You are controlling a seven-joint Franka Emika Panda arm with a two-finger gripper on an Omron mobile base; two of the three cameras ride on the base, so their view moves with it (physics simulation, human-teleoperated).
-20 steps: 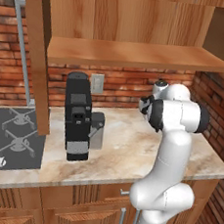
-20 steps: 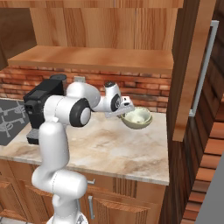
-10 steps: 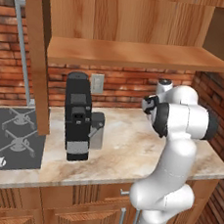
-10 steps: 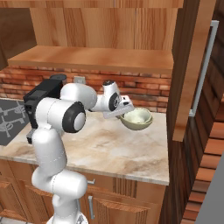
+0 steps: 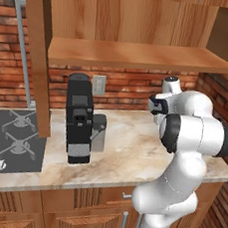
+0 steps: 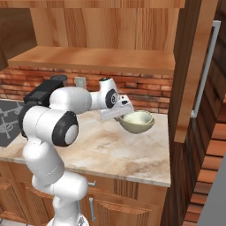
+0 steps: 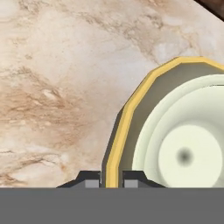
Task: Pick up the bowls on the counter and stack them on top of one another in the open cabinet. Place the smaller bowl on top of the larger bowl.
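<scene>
Now I have the gripper (image 7: pixel 111 180) pinched tight on the near rim of the larger bowl (image 6: pixel 137 122), which hangs just above the counter (image 6: pixel 132 154). The open cabinet (image 6: pixel 92 59) shelf lies up and behind it, bare, with its door (image 6: pixel 190 70) close on the right.

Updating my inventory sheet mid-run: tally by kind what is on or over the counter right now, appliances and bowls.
Bowls: 2, the larger bowl, clamped at its rim by the gripper and lifted above the counter, and the smaller bowl inside it
Coffee machines: 1, the black coffee machine
Total: 3
</scene>
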